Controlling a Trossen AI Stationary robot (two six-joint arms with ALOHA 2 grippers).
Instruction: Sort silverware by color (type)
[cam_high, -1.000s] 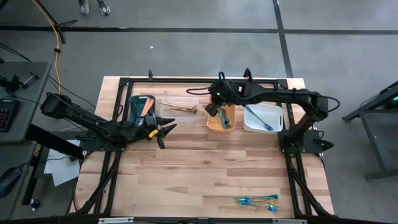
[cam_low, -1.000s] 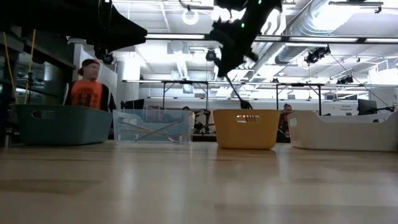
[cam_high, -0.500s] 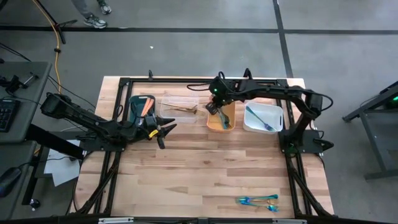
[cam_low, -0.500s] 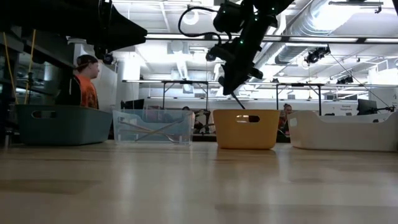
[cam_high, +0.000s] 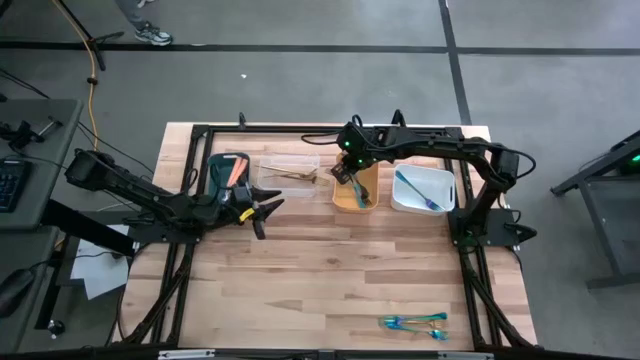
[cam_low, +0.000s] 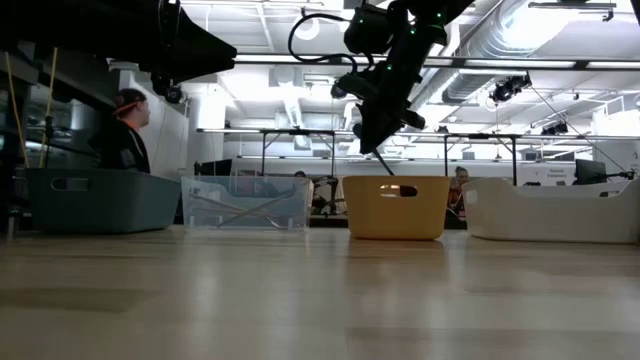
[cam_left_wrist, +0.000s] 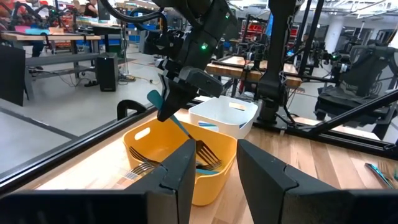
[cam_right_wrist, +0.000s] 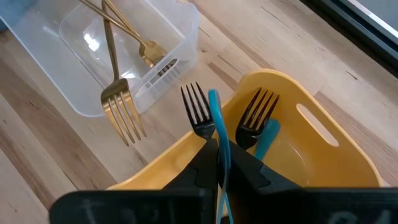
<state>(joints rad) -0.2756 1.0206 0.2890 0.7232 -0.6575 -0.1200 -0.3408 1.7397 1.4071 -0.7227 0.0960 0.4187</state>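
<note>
My right gripper hovers over the yellow bin, shut on a dark fork with a teal handle. Its tines point down into the bin, where two more dark forks rest. My left gripper waits open above the table, near the teal bin, which holds orange utensils. Gold forks lie in the clear bin, and blue utensils in the white bin. A few teal and gold pieces lie near the table's near right corner. My right gripper pinches the fork's teal handle between its two fingers, coming from above and slanting down. The handle's free end sticks up past the fingers. The fork hangs tilted, tines lowest, inside the yellow bin's rim; whether they touch the bin does not show.
The four bins stand in a row along the table's far side. Black frame rails run behind them, and the arm bases stand at both sides. Bare wood stretches across the table's middle and near half. A person shows in the room beyond.
My right gripper has come down over the yellow bin, keeping its hold, so the fork's tines have sunk below the bin's rim. Most of the drop came in the first half second. The person behind has walked leftward.
</note>
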